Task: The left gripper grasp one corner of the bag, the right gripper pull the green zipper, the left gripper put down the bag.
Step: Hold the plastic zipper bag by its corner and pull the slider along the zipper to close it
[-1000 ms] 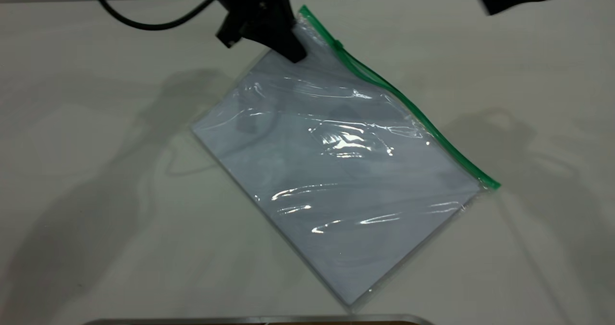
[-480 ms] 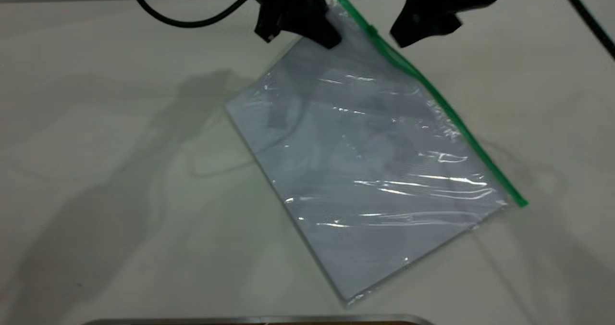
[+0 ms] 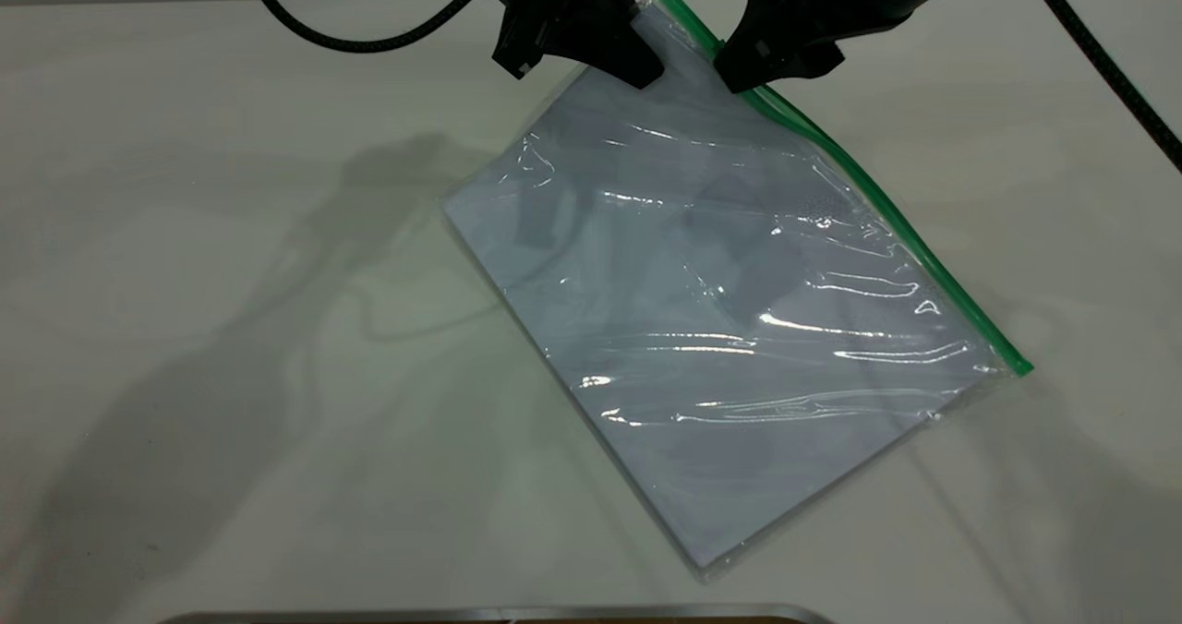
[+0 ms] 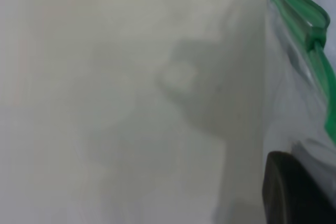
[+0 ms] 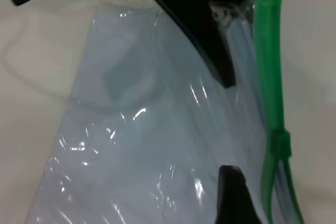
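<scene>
Exterior view: the bag (image 3: pixel 739 301) lies slantwise on the table (image 3: pixel 185 236), its far corner lifted near the far edge, its near corner close to the near edge, right of centre. White paper shows through the clear plastic. The green zipper (image 3: pixel 886 209) runs along the bag's right-hand long edge, from the lifted far corner down toward the table's right side. The left gripper (image 3: pixel 637 47) is clenched on the bag's far corner, just beside the zipper's upper end. The right gripper (image 3: pixel 753 70) sits at the zipper, touching or just above the strip a little below that corner; whether its fingers are parted or closed here cannot be told. The two grippers are near each other at the far edge. A metal rim (image 3: pixel 499 615) shows at the near edge.

Left wrist view: zipper end (image 4: pixel 307 22) and clear plastic beside it, over bare table; one black finger (image 4: pixel 294 190) partly in view.

Right wrist view: slider tab (image 5: pixel 280 144) on the green strip. One finger (image 5: pixel 233 192) lies on the plastic just beside the strip; no second finger is visible, so the grip is undetermined. The left gripper (image 5: pixel 210 24) clamps the bag corner beyond.
</scene>
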Tool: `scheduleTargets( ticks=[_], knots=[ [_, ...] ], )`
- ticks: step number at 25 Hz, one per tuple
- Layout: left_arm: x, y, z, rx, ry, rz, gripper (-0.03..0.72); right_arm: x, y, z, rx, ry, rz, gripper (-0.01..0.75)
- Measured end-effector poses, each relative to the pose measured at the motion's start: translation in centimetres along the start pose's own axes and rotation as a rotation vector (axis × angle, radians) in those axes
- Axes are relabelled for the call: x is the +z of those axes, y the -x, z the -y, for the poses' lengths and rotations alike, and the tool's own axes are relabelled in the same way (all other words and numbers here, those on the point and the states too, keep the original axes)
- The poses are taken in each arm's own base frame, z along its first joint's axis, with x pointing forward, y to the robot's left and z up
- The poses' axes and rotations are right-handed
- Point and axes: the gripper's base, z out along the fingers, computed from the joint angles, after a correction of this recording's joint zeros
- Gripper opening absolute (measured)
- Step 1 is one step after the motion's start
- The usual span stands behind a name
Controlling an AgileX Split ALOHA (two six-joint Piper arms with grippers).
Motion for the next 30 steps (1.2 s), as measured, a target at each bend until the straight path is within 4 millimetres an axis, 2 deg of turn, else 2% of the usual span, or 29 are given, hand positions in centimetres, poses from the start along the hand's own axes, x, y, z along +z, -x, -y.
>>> scheduleTargets(
  ticks=[14, 17, 21, 27, 30],
  knots=[
    [-0.03, 0.54, 0.44, -0.017, -0.049, 0.060, 0.053, 0.54, 0.21, 0.12, 0.005, -0.009, 0.058, 0.502],
    [-0.03, 0.55, 0.44, -0.017, -0.049, 0.060, 0.053, 0.54, 0.22, 0.12, 0.007, -0.008, 0.059, 0.482],
    [-0.03, 0.56, 0.44, -0.018, -0.049, 0.061, 0.053, 0.54, 0.23, 0.10, 0.008, -0.007, 0.060, 0.393],
    [-0.03, 0.55, 0.39, -0.019, -0.044, 0.060, 0.053, 0.54, 0.27, 0.03, 0.013, 0.002, 0.064, 0.161],
    [-0.02, 0.54, 0.36, -0.023, -0.040, 0.059, 0.053, 0.53, 0.27, 0.00, 0.031, 0.005, 0.065, 0.078]
  ],
)
